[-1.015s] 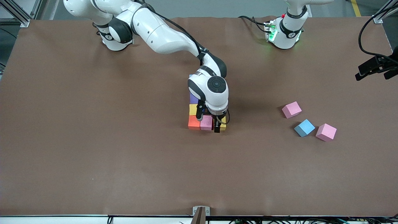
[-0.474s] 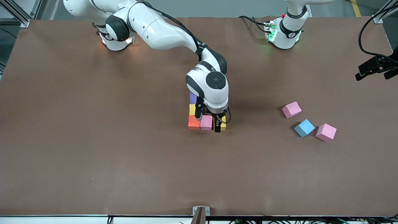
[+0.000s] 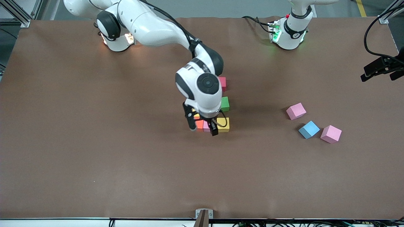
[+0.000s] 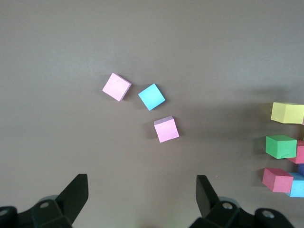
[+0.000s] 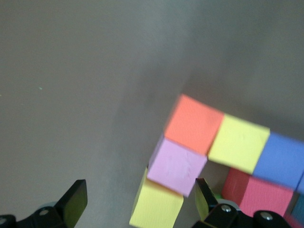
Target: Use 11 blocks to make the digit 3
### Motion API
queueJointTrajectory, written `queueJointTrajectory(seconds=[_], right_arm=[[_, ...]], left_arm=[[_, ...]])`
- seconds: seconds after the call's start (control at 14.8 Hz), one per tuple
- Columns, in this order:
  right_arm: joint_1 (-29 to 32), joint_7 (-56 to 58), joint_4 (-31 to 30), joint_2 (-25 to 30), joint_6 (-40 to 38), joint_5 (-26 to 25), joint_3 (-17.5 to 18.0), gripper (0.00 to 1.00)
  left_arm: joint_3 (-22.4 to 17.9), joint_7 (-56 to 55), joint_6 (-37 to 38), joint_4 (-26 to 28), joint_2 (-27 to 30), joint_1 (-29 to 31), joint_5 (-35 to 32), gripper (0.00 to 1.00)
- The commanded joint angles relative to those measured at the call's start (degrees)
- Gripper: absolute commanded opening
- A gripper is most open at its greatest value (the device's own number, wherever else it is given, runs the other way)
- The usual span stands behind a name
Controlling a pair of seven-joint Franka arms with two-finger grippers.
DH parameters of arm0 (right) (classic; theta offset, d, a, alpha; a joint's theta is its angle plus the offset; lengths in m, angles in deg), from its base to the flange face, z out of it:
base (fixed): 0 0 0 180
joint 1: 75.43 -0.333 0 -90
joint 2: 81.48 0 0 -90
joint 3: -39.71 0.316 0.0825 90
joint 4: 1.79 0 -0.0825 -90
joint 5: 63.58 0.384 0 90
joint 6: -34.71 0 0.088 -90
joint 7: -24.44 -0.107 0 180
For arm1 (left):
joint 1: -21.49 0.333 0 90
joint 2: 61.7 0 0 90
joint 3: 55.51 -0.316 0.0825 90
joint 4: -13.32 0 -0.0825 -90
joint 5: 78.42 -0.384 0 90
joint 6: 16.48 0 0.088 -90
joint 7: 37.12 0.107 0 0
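Three loose blocks [image 3: 309,125] sit at the frame's middle right; the right gripper [image 3: 202,127], jaws spread and empty, hovers mid-frame over the digit 3 [image 3: 222,124]; the left gripper [image 4: 140,202] waits, jaws spread.

Brown-covered table [image 3: 94,157] — metal framing [image 3: 19,14] at corner.

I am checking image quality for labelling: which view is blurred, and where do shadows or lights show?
Right wrist view: the blocks are smeared by motion blur. Left wrist view: sharp, with a soft shadow beside the loose blocks. Front view: even light, the right arm's shadow beside the figure, and green and orange lights glowing at the bases.
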Motion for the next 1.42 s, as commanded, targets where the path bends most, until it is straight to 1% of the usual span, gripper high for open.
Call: queueJointTrajectory(seconds=[0.0, 0.41, 0.47, 0.74, 0.95, 1.08, 1.35], right_arm=[[4.37, 12.29, -2.88, 3.59, -2.87, -0.81, 0.8, 1.0], [14.84, 39.7, -3.76, 8.52, -14.12, 0.24, 1.24, 1.0], [16.59, 45.58, -3.76, 8.96, -16.83, 0.25, 1.15, 1.0], [25.46, 68.08, -3.76, 11.42, -23.79, -0.19, 0.89, 1.0], [30.66, 84.35, -3.76, 13.7, -27.23, -2.56, 0.71, 1.0], [33.82, 93.14, -3.76, 14.67, -29.51, -3.35, 0.62, 1.0], [37.08, 105.38, -3.94, 17.48, -33.9, -8.79, 0.71, 1.0]], left_arm=[[-0.37, 0.09, 0.05, -1.16, -0.55, -0.4, 0.59, 1.0], [-0.37, 0.01, 0.05, -1.16, -0.55, -0.32, 0.77, 1.0], [-0.37, 0.01, 0.05, -1.16, -0.55, -0.32, 0.77, 1.0], [-0.37, 0.01, 0.05, -1.16, -0.55, -0.32, 0.77, 1.0], [-0.37, 0.09, 0.05, -1.16, -0.55, -0.32, 0.77, 1.0], [-0.37, 0.09, 0.05, -1.16, -0.55, -0.32, 0.77, 1.0], [-0.37, 0.01, 0.05, -1.16, -0.55, -0.32, 0.77, 1.0]])
